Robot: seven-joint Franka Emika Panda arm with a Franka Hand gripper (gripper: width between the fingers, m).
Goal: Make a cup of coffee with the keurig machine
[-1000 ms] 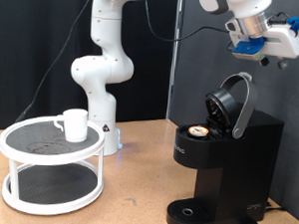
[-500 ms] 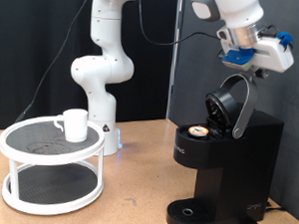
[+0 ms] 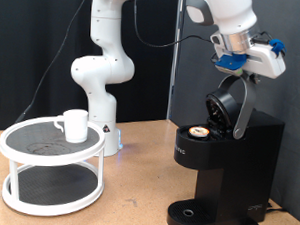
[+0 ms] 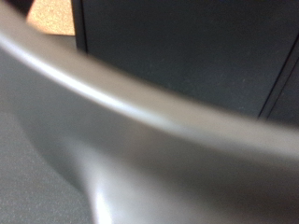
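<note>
Above the keurig machine [image 3: 224, 166] at the exterior view's right, the gripper [image 3: 238, 76] is hovering just over the raised lid [image 3: 231, 104]; its jaws are shut.

Your wrist camera sits very close to a blurred grey curved band [image 4: 140, 121], which sweeps across the frame and fills much of it. Beyond it you see dark flat panels [image 4: 187, 47] with a thin seam between them. A small patch of tan surface [image 4: 51, 14] shows at one corner. You cannot see the pincer's fingers here.
</note>
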